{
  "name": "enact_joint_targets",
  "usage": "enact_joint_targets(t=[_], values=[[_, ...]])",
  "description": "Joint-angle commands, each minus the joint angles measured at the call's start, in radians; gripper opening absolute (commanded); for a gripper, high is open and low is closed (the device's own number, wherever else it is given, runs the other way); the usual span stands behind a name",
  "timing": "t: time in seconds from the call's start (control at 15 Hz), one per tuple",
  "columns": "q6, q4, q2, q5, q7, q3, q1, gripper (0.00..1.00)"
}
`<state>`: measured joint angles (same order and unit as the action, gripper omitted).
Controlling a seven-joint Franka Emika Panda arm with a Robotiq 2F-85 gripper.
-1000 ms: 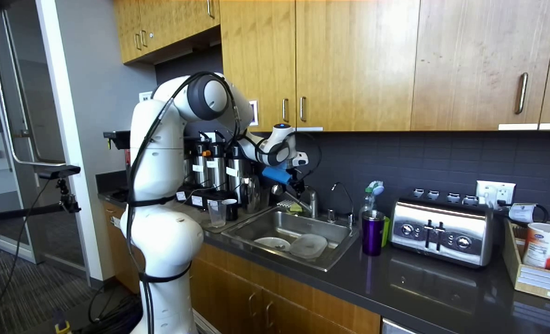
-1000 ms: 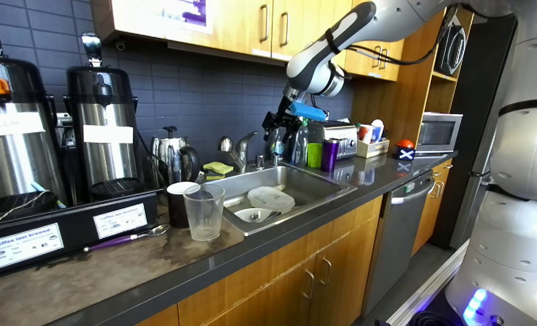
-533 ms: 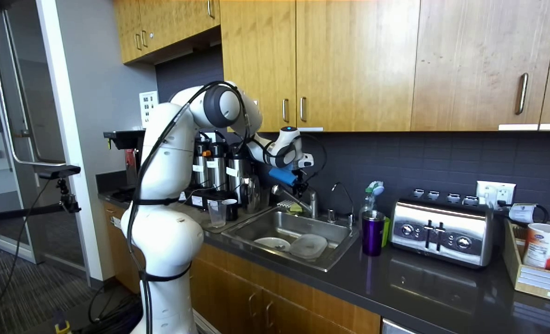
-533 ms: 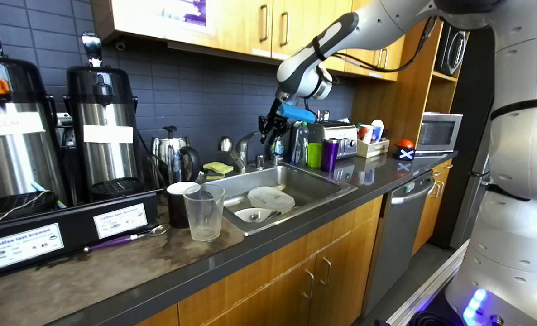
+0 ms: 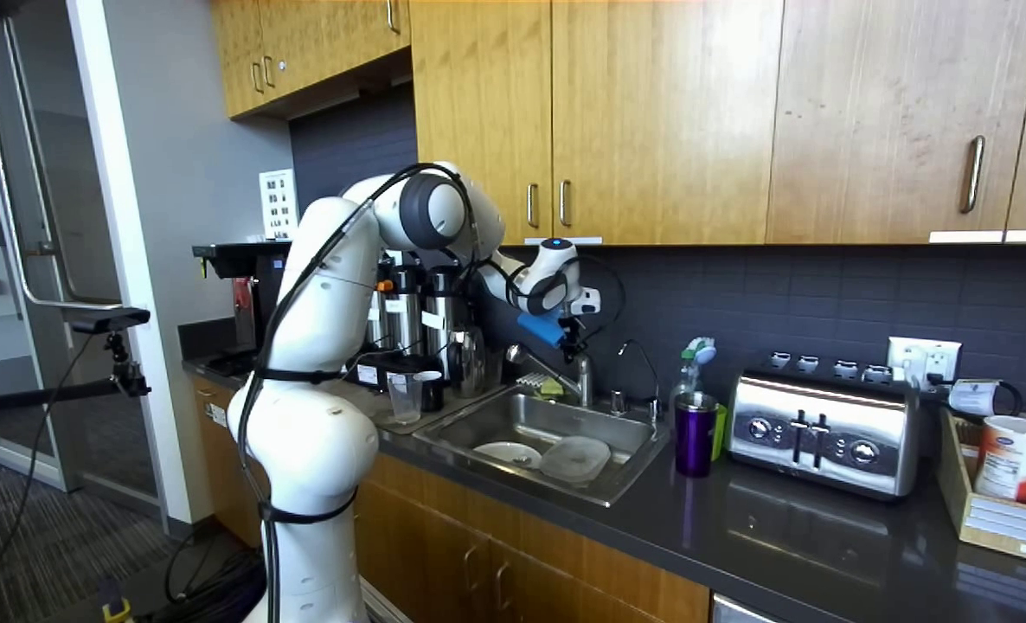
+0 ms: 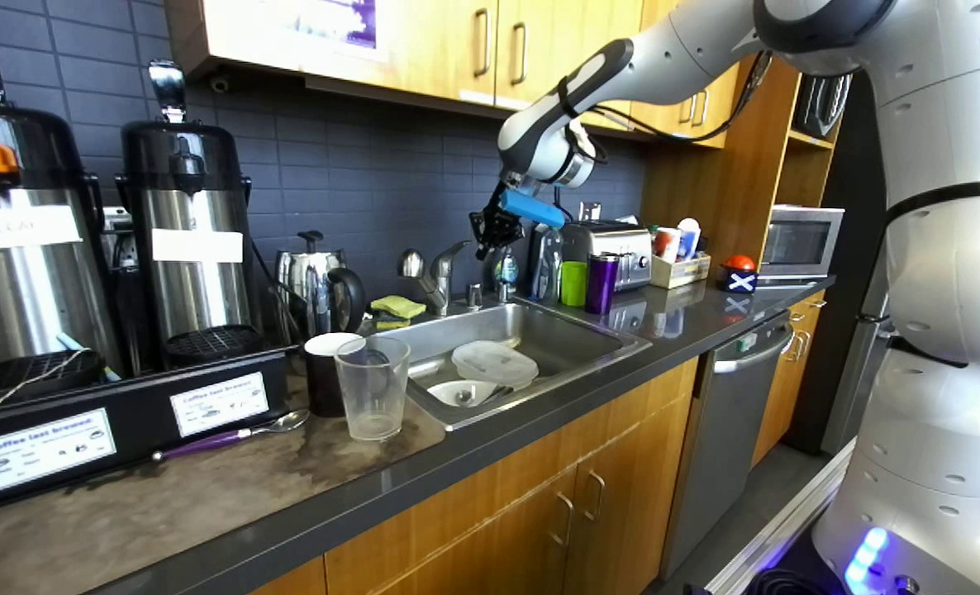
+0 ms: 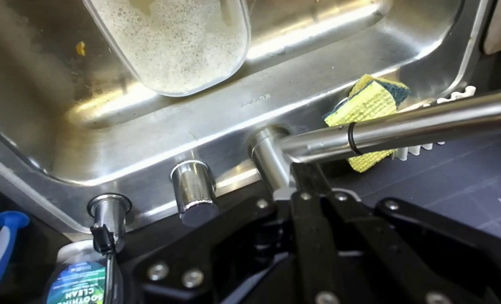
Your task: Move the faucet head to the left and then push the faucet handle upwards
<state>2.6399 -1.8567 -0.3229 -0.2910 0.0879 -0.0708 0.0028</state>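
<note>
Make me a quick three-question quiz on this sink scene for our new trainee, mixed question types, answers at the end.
1. True or false: the purple cup stands on the counter, outside the sink.
2. Which is nearest the gripper: a) toaster, b) faucet, c) microwave?
3. In the wrist view, what yellow item is partly hidden behind the spout?

Key: 1 true; 2 b; 3 a sponge.

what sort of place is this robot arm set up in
Probably an office kitchenette: I can see coffee airpots with "Coffee last brewed" signs below, a stainless steel sink, and a toaster.
</note>
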Motion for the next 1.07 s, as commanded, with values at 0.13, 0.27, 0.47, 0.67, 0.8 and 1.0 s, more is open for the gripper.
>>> enact_joint_targets(t=[0.13,0.27,0.47,0.67,0.8,1.0], values=[[0.018,0.071,-0.052,-0.065,0.004,-0.013,-0.021,0.0],[0.019,0.089,-0.065,-0.079,0.002,-0.016,-0.023,0.0],[0.023,0.11,-0.076,-0.097,0.004,-0.021,-0.023,0.0],[0.025,0.12,-0.072,-0.114,0.006,-0.026,-0.025,0.0],[0.029,0.117,-0.064,-0.125,0.003,-0.029,-0.028,0.0],[0.038,0.119,-0.06,-0.135,0.0,-0.032,-0.03,0.0]])
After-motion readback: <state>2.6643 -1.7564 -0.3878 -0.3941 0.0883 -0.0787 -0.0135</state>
